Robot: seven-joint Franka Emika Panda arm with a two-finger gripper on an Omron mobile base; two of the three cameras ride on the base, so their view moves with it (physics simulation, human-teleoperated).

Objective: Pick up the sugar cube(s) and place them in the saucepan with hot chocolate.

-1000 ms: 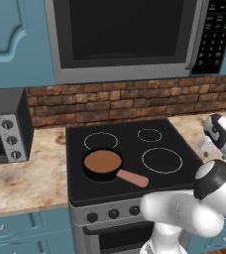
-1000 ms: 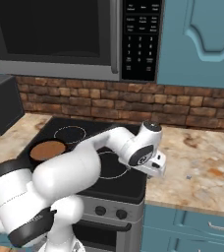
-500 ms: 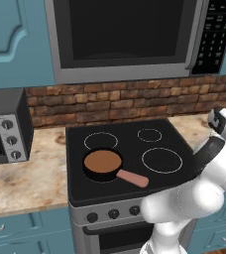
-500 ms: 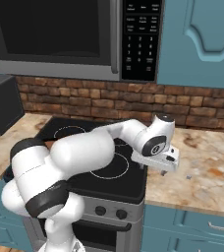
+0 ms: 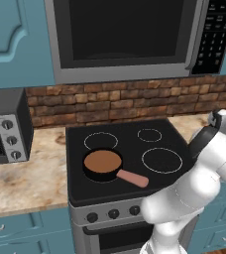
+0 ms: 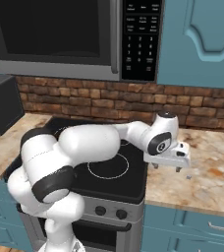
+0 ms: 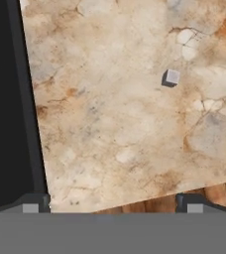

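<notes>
I see a mottled beige-and-rust stone countertop with one small white sugar cube lying on it apart from the black glass stovetop, on whose front-left burner sits the small black saucepan of brown hot chocolate with a salmon-pink handle.

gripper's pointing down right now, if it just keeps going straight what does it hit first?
Most likely the bare countertop right of the stove. The open gripper hangs above it; the sugar cube sits off to one side of its line, so it would probably be missed.
</notes>
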